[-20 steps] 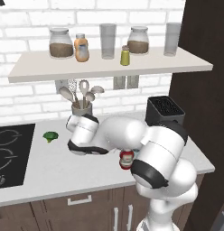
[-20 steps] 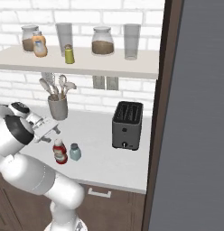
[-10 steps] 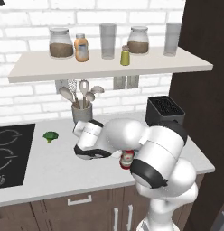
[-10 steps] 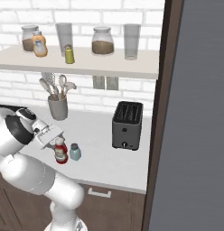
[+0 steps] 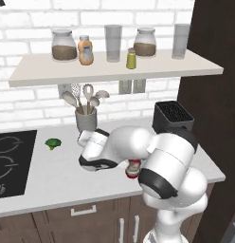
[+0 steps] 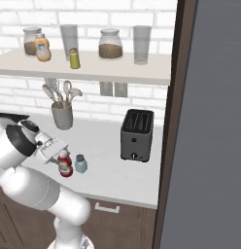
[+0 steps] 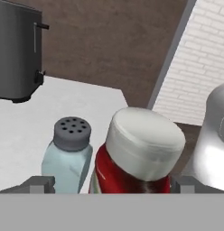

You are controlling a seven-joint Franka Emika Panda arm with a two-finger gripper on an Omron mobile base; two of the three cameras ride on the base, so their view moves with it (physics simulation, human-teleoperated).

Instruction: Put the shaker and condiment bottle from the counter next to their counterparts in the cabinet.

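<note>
Left base view: white arm bent low over the counter [image 5: 53, 180], with the condiment bottle [image 5: 133, 168] peeking out beneath it, red with a white band. Up on the cabinet [image 5: 114, 71], an orange bottle [image 5: 85, 50] beside a brown-filled jar [image 5: 63, 45], and a yellow-green shaker [image 5: 131, 59] further right.

Right base view: gripper [image 6: 58, 154] down at the red bottle's pale cap on the counter. Just beside the bottle, on its right, the shaker [image 6: 81, 164], pale blue-grey, darker cap, shorter than the bottle. Dark toaster [image 6: 136, 135] well apart to the right.

Hand view: close on the bottle's pale rounded cap [image 7: 145, 143] over a red shoulder; next to it the shaker, translucent blue body, grey cap pierced with holes. Grey finger tips [image 7: 38, 184] standing wide on either side of both, clear of them, holding nothing.
</note>
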